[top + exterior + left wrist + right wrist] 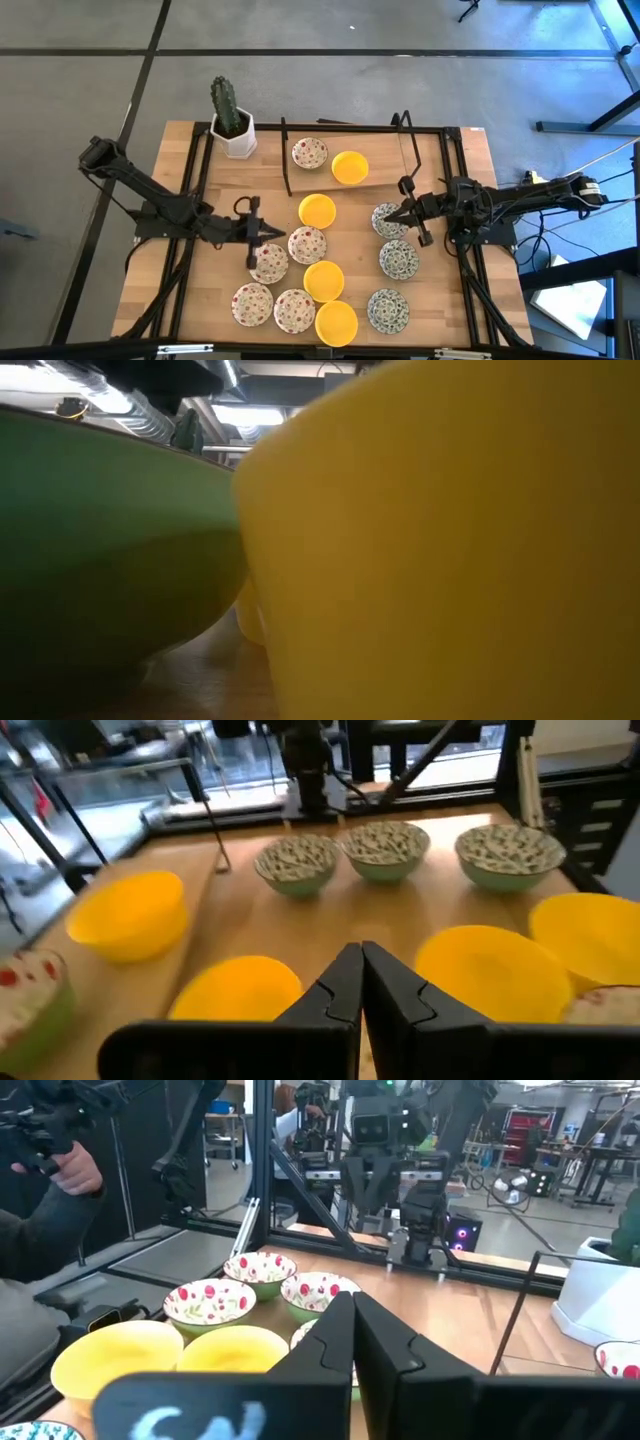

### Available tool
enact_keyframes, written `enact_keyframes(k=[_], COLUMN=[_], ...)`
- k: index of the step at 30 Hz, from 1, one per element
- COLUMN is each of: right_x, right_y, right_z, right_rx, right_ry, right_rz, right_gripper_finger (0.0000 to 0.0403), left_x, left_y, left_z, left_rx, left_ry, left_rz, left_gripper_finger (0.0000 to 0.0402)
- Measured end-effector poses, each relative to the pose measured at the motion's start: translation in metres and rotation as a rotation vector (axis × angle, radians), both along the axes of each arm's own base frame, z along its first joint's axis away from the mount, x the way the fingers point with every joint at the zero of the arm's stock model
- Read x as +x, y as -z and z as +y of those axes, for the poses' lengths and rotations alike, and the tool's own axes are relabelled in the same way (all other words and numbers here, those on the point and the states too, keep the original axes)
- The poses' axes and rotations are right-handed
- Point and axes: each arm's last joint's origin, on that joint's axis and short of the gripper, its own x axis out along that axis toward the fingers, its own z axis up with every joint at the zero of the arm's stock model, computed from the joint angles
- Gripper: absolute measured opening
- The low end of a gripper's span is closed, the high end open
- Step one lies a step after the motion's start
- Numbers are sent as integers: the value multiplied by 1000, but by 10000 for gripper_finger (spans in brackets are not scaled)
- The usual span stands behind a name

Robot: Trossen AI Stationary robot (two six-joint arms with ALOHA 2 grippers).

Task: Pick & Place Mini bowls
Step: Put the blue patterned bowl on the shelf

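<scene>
Several mini bowls stand on their bases on the wooden table point(450, 170): yellow ones point(317, 210), red-speckled white ones point(307, 244) and green-grey patterned ones point(398, 259). A red-speckled bowl point(309, 152) and a yellow bowl point(349, 167) sit at the far middle inside a dark frame. My left gripper point(272, 236) point(360, 970) hovers shut over the left bowls and points toward the table's right. My right gripper point(390, 219) point(352, 1315) hovers shut over a green-grey bowl point(384, 213) and points left. Neither holds anything.
A cactus in a white pot point(233, 130) stands at the far left corner. Dark frame rails point(284, 160) edge the far middle area. A person's hand point(60, 1165) shows beyond the table. In the low view a yellow bowl point(450, 540) and a green one point(100, 540) fill the picture.
</scene>
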Motion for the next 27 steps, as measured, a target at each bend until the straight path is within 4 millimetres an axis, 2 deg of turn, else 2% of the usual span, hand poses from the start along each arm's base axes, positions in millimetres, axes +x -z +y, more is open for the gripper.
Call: enact_keyframes(k=[5,11,14,18,22,27], right_x=[0,0,0,0,0,0], right_y=[1,0,2,5,8,8], right_z=[0,0,-1,-1,-1,-1], right_rx=[-14,-12,-14,-16,-9,5], right_ry=[1,2,22,28,27,27], right_rz=[5,2,19,51,77,82], right_gripper_finger=[4,4,4,11,18,10], left_x=[-11,-28,-33,-32,-28,-23], left_y=[3,0,-2,-14,-36,-50], left_z=[-18,-26,-32,-43,-52,-61], left_rx=[6,-7,15,46,74,187], left_ry=[28,-177,-180,-141,-132,-91], left_rz=[15,128,168,179,148,165], left_gripper_finger=[2,3,2,2,3,3])
